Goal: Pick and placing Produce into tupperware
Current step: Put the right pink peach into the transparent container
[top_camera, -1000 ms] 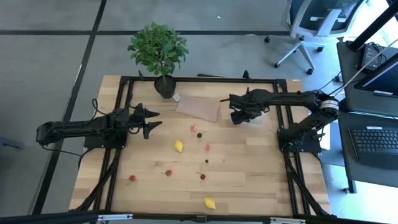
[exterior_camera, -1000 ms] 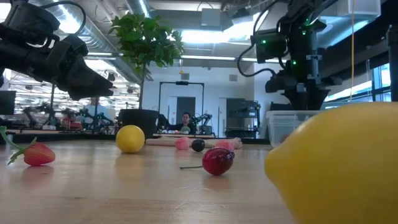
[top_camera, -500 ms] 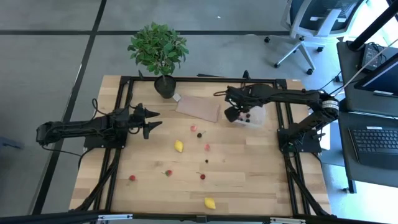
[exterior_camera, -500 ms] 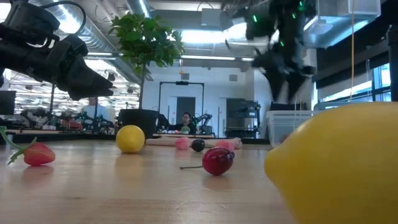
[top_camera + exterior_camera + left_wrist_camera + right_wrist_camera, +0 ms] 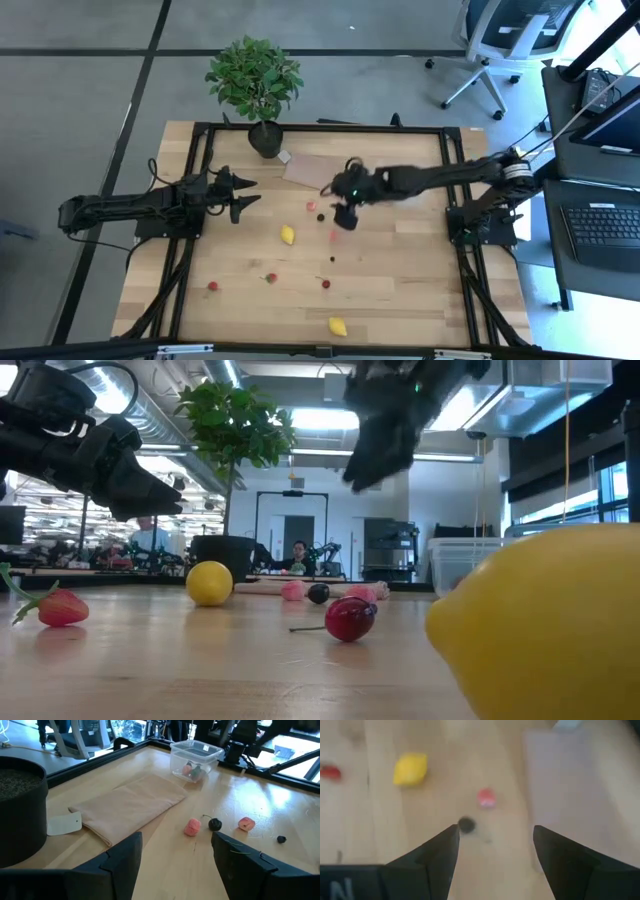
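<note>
Right gripper (image 5: 343, 215) now over blurred berries (image 5: 486, 798)

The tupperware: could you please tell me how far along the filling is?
Done: the tupperware already holds a few pieces.
In hand: nothing; the right end effector hangs open above a dark cherry and pink berry. The left end effector waits open at the table's left.
Left: both lemons and several berries lie on the table.

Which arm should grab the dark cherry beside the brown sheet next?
Probably the right. Its open claw hangs above the cherry, which shows between its fingers; the left claw waits off to the side.
</note>
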{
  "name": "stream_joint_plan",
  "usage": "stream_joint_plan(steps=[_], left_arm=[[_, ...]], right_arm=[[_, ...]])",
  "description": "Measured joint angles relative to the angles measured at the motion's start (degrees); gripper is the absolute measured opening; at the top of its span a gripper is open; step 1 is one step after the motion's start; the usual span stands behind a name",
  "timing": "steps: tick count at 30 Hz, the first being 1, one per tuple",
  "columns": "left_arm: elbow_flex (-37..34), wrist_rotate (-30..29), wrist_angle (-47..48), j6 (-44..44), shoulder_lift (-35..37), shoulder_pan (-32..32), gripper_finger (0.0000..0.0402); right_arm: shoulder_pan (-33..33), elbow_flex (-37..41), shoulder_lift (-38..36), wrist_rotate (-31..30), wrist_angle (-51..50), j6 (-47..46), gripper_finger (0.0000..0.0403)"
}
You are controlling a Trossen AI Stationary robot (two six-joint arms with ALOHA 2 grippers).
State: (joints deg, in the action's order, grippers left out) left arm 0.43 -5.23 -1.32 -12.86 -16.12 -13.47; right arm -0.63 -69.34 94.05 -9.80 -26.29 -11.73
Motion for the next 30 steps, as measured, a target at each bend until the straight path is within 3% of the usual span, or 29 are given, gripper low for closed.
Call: stream_joint_plan(steps=[7,13,20,30], left_arm=[[0.0,0.02,0.0,0.0,0.0,0.0,0.0231],[0.0,0.28,0.0,0.0,0.0,0.0,0.0231],[0.0,0.28,0.02,0.0,0.0,0.0,0.0231],[0.0,0.26,0.02,0.0,0.0,0.0,0.0231]], right_arm=[[5.71,1.51,9.99,0.08,5.93,0.36,0.0256],[8.06,1.55,15.52,1.62,4.93,-2.22,0.0256],[9.37,1.55,17.49,2.51,4.85,-3.12,0.0253],[9.34,1.44,17.5,2.47,-1.31,-5.11,0.0203]])
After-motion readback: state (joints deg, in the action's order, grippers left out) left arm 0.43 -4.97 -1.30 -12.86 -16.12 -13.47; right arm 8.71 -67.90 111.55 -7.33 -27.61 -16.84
